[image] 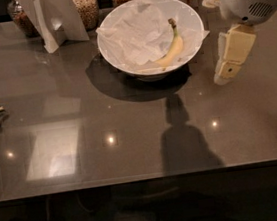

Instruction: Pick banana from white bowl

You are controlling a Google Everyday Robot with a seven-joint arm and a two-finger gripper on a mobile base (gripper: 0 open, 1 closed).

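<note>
On crumpled paper (137,34) in the white bowl (102,47) lies the curved, pale-yellow, dark-stemmed banana (172,52); my gripper (223,74) hangs just right, fully open.

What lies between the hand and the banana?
In the camera view, only the right rim of the white bowl and its paper lining; the hand hangs just right of the bowl.
</note>
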